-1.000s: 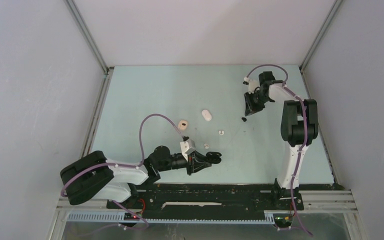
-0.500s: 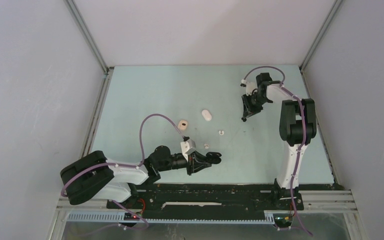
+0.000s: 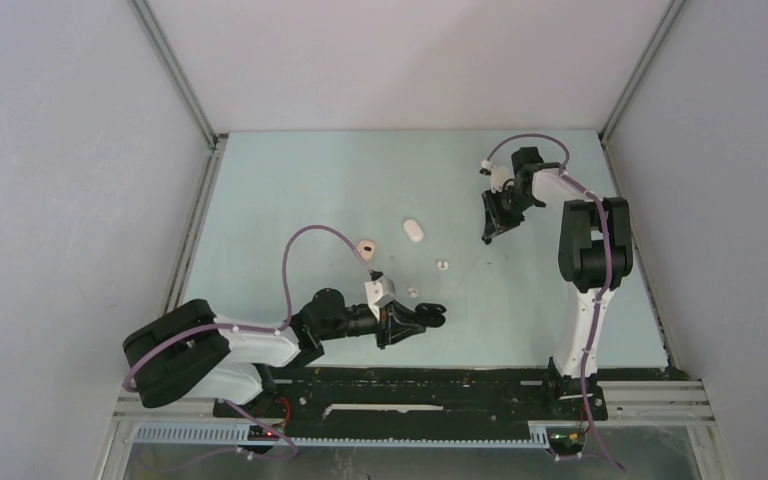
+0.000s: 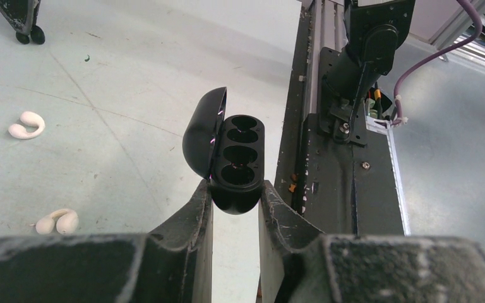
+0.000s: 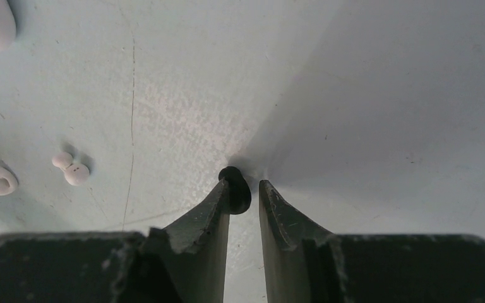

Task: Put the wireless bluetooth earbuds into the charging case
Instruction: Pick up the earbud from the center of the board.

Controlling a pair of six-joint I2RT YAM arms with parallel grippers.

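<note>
My left gripper [image 3: 428, 318] is shut on a black charging case [image 4: 233, 161]. Its lid stands open to the far side and its empty sockets show. It hangs over the near part of the table [image 3: 310, 190]. My right gripper [image 5: 244, 189] is down on the table at the far right [image 3: 487, 235], its narrowly open fingers straddling a black earbud [image 5: 235, 189]. The bud touches the left finger, and a thin gap separates it from the right finger. Two white earbuds [image 3: 442, 265] [image 3: 412, 292] lie loose between the arms and also show in the right wrist view [image 5: 71, 169] [image 5: 2, 181].
A white pebble case [image 3: 414, 231] and a beige case [image 3: 365, 246] lie mid-table, left of the right gripper. The black base rail [image 4: 335, 158] runs on the near side of the held case. Frame posts and grey walls surround the table.
The right gripper has moved slightly down onto the black earbud, which lay uncovered a second ago. The left arm has shifted slightly right with the case.
</note>
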